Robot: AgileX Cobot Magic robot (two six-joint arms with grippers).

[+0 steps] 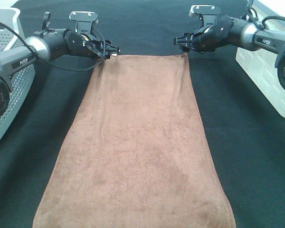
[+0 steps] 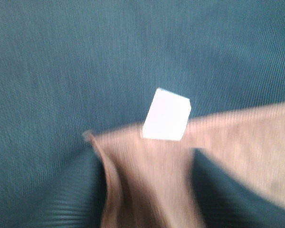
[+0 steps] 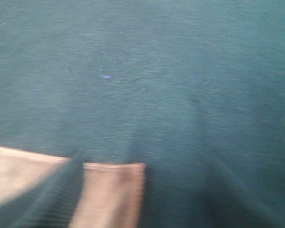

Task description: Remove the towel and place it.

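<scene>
The brown towel (image 1: 142,142) stretches from the far middle of the black table toward the near edge. My left gripper (image 1: 110,50) is opening above its far left corner, where the small white tag (image 2: 166,115) sticks out. My right gripper (image 1: 181,43) is opening above the far right corner. The far hem runs straight between the two grippers. Both wrist views are blurred: the left wrist view shows the towel (image 2: 237,137) running between dark fingers (image 2: 85,190), and the right wrist view shows the towel corner (image 3: 109,190) between dark fingers (image 3: 52,199).
A grey perforated basket (image 1: 7,66) stands at the left edge behind the left arm. A white basket (image 1: 259,71) stands at the right edge under the right arm. Black cloth (image 1: 247,156) covers the table on both sides of the towel.
</scene>
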